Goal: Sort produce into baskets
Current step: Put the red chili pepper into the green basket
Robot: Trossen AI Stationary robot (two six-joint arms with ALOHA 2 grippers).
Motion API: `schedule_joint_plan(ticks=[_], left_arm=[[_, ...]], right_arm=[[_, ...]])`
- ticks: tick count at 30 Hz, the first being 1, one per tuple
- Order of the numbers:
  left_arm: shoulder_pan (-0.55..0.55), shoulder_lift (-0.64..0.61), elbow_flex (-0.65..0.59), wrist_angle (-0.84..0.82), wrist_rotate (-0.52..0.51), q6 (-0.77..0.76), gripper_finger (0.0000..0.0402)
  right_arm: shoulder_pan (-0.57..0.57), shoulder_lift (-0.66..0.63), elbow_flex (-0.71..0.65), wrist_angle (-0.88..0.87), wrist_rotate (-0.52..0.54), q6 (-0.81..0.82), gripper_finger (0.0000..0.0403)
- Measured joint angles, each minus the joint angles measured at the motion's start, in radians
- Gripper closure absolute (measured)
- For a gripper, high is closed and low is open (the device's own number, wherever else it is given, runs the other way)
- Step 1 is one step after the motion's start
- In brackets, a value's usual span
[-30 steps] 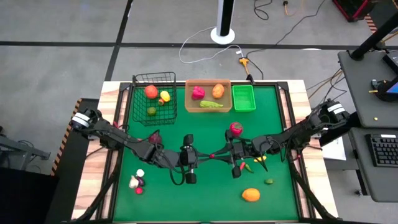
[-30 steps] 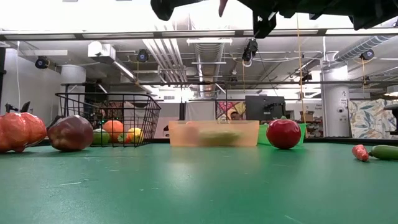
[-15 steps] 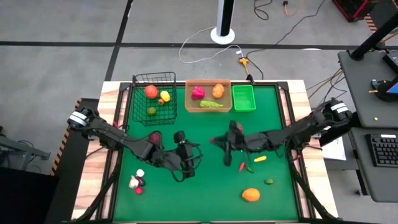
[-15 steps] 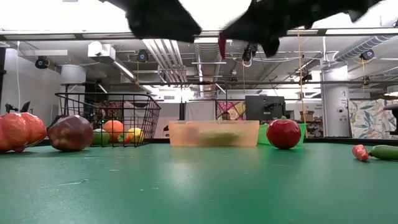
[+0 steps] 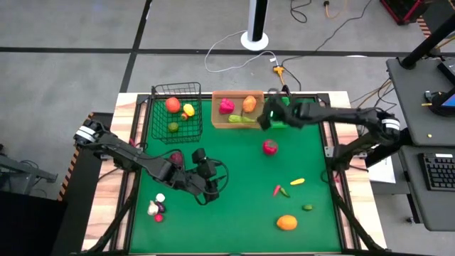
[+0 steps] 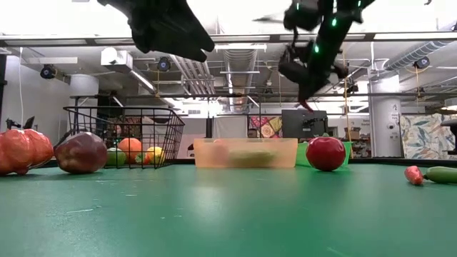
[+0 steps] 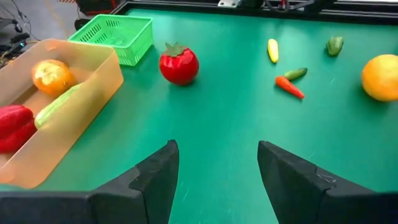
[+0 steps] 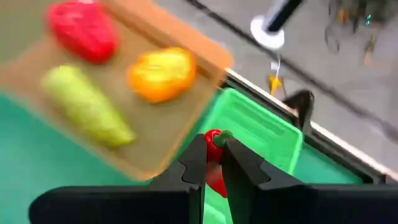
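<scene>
Red chilli (image 8: pixel 213 144), small and glossy with a green stem, sat pinched in the right gripper (image 8: pixel 211 163) jaws, held over the bright green plastic bin (image 8: pixel 261 132) beside the tan translucent tray (image 7: pixel 93 87). Tray held a red pepper (image 7: pixel 13 124), an orange piece (image 7: pixel 51 74) and a cucumber (image 7: pixel 53 107). Left gripper (image 7: pixel 214 165) hung above mid tabletop (image 7: pixel 230 112), jaws parted, empty. Black wire-mesh basket (image 5: pixel 174 114) stood left of the tray.
</scene>
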Motion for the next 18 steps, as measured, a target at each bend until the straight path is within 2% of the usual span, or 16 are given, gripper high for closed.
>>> schedule_joint_plan(ticks=[3, 7, 11, 18], left_arm=[[0.0, 0.0, 0.0, -0.003, 0.0, -0.018, 0.0201], [0.0, 0.0, 0.0, -0.009, 0.0, -0.022, 0.0201], [0.0, 0.0, 0.0, -0.008, 0.0, -0.022, 0.0201], [0.0, 0.0, 0.0, -0.006, 0.0, -0.023, 0.0201]], right_arm=[[-0.142, 0.0, -0.037, 0.023, -0.151, -0.017, 0.0371], [-0.251, 0.001, -0.112, 0.109, -0.263, -0.019, 0.0371], [-0.286, 0.001, -0.151, 0.132, -0.27, -0.018, 0.0355], [-0.286, 0.001, -0.155, 0.136, -0.271, -0.019, 0.0296]])
